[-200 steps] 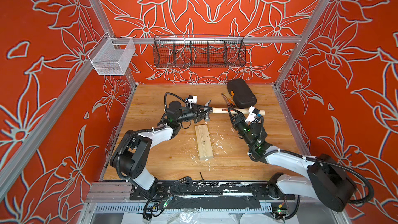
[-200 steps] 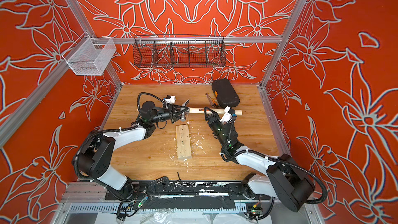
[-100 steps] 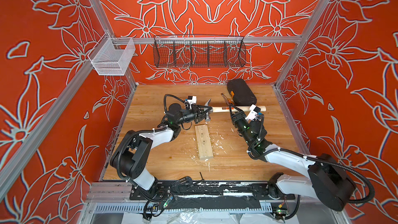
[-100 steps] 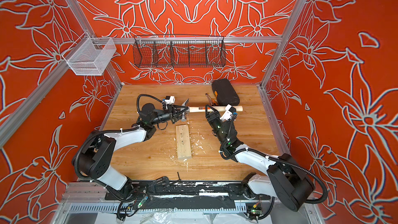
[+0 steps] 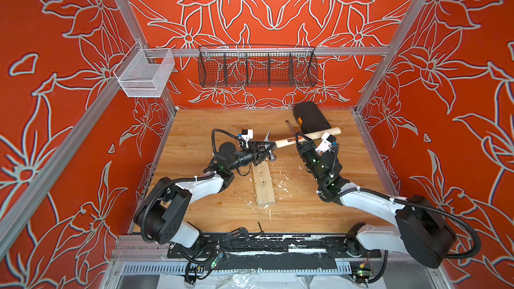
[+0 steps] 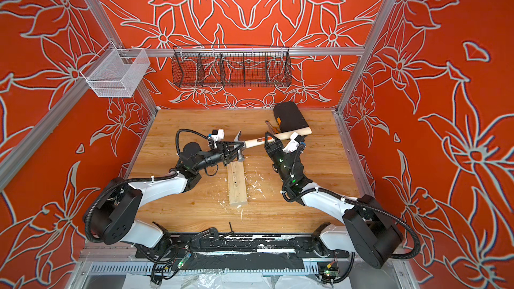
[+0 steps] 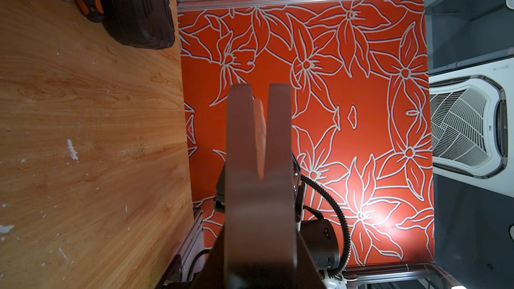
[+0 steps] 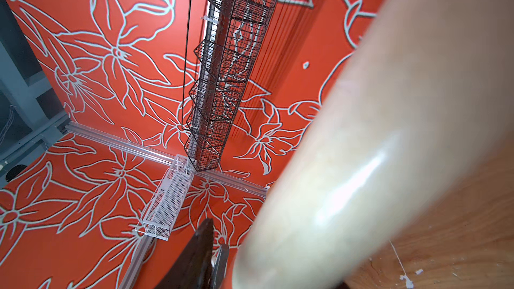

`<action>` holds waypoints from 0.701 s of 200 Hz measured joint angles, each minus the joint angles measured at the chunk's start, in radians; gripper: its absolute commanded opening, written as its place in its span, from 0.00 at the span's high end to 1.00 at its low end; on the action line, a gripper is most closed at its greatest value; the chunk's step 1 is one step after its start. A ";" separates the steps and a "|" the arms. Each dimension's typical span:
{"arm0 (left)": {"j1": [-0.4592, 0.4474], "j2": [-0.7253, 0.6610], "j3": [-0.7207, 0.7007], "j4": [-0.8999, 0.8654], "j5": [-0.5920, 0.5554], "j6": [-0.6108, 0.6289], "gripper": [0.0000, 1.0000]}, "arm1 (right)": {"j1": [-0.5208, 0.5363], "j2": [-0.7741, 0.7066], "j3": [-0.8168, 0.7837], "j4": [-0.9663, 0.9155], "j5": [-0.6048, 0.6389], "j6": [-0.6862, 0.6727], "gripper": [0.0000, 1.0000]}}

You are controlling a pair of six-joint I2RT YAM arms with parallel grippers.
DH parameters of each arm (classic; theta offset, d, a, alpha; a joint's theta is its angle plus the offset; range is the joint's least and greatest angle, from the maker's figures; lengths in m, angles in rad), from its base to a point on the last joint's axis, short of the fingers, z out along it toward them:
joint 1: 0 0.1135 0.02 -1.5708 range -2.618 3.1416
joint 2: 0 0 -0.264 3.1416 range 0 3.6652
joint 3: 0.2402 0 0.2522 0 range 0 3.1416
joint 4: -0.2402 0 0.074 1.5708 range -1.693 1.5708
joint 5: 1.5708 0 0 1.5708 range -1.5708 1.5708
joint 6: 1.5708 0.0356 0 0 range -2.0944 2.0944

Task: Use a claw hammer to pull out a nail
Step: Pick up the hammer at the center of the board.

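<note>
At mid-worktop [image 5: 200, 134], the left end effector [image 5: 264, 149] is clamping the steel head of the claw hammer [image 5: 282, 143] — claw showing on the far side, striking face sitting over the far end of a pale wooden block [image 5: 263, 187]. The right end effector [image 5: 301, 138] is straddling the wooden handle just past its label; whether its fingers are pressing the wood cannot be told. The handle's free end is reaching toward a black case [image 5: 311, 118] — lying by the back wall. White chips are littering the boards beside the block.
</note>
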 measured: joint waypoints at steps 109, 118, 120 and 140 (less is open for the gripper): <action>-0.043 -0.105 -0.050 -0.058 -0.102 0.060 1.00 | -0.001 0.080 0.063 0.068 -0.001 0.013 0.56; -0.045 -0.105 -0.050 -0.058 -0.105 0.061 1.00 | -0.001 0.085 0.063 0.072 -0.001 0.017 0.58; -0.045 -0.105 -0.050 -0.058 -0.105 0.061 1.00 | -0.002 0.087 0.063 0.073 -0.001 0.017 0.58; -0.051 -0.105 -0.051 -0.060 -0.114 0.062 1.00 | -0.007 0.098 0.063 0.085 -0.005 0.042 0.68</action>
